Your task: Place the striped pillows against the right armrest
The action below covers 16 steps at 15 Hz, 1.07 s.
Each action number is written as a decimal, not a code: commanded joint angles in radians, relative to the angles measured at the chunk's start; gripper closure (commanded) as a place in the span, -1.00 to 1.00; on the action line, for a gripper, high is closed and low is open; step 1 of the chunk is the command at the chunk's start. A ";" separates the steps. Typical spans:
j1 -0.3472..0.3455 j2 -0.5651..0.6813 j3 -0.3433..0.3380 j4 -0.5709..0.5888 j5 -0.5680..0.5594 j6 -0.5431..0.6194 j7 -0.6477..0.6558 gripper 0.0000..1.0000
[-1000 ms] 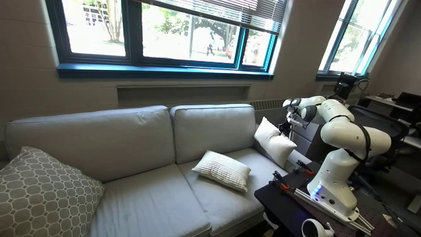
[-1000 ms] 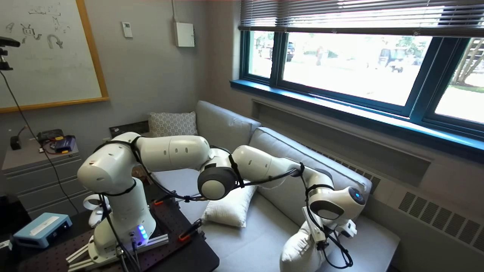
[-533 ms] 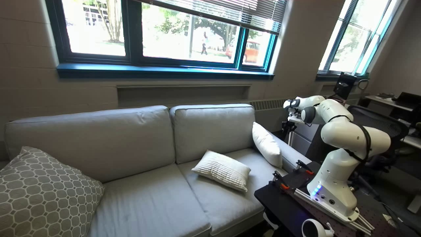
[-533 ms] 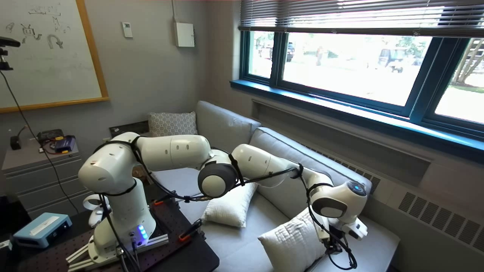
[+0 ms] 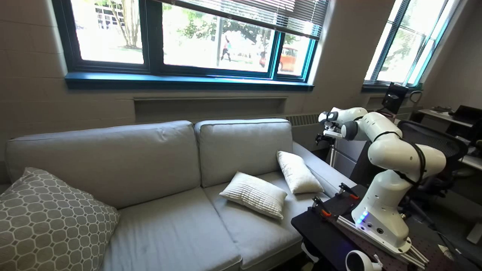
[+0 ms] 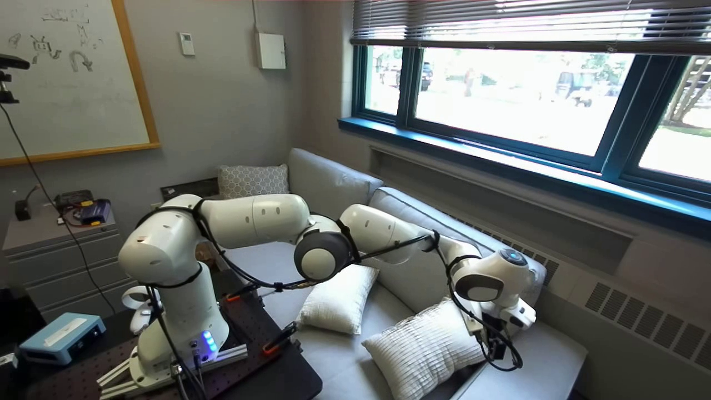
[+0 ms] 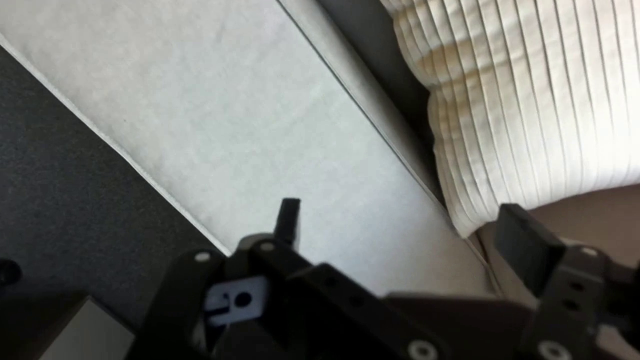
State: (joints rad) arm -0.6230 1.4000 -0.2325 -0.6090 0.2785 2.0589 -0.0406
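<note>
Black gripper point(image 7: 400, 215) was spread wide, fingers point(image 7: 525, 245) well apart, above the low padded light grey-beige fabric armrest point(image 7: 250, 125). The near striped pillow point(image 5: 299, 173), cream, square, pleated fabric, lay tilted on the seat just beside the armrest, apart from the gripper. Wrist view gave a dark gap along most of its armrest side; couldn't tell if the corner nearest the fingers touched. The far striped pillow point(image 5: 256, 194), same cream square build, lay on the same seat cushion, near its twin, well apart from the armrest. Large grey pillow with white lattice print point(image 5: 56, 222) was at the opposite end of the light grey-beige fabric sofa point(image 5: 162, 226). White jointed robot arm point(image 5: 388, 152) stood on the black counter point(image 5: 312, 229) by the sofa front, base lights blue; two black-and-orange clamps point(image 5: 320, 204) sat at the counter edge.
</note>
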 commanded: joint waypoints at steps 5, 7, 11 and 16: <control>0.173 -0.083 0.030 -0.098 0.007 0.160 -0.013 -1.00; 0.230 -0.099 0.038 -0.134 0.013 0.202 -0.006 -1.00; 0.342 -0.132 0.081 -0.229 0.040 0.260 0.001 -1.00; 0.488 -0.175 0.146 -0.365 0.071 0.259 0.021 -1.00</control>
State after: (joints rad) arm -0.1988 1.3011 -0.1210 -0.8364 0.3289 2.3124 -0.0359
